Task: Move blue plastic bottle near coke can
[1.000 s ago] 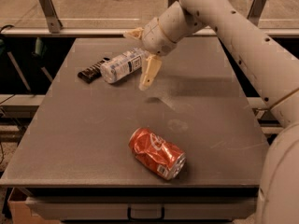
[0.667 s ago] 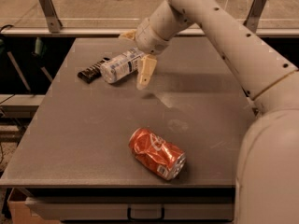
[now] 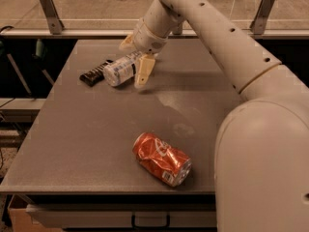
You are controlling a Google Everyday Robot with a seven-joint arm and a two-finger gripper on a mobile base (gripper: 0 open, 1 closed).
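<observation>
Gray table (image 3: 82, 144), seen from its front edge. Blue plastic bottle (image 3: 117, 71) lies on its side at about 11 o'clock from the table's centre, label end pointing toward 8 o'clock, its far end running up under the gripper. Dark flat snack bar wrapper (image 3: 95, 73) lies just beside the bottle on the 9 o'clock side, close enough that contact cannot be told. Coke can (image 3: 162, 158), crushed and dented, lies on its side near the front edge at about 5 o'clock from centre, silver end toward 4 o'clock. Bottle sits at 11 o'clock from the can, well apart, with bare tabletop between. Gripper (image 3: 133, 64) is low over the bottle's far end, fingers (image 3: 144, 72) spread apart: one on the near side of the bottle, the other behind it. No firm clamp can be made out. White arm (image 3: 217, 37) comes in from 3 o'clock, its large lower housing filling the right foreground.
</observation>
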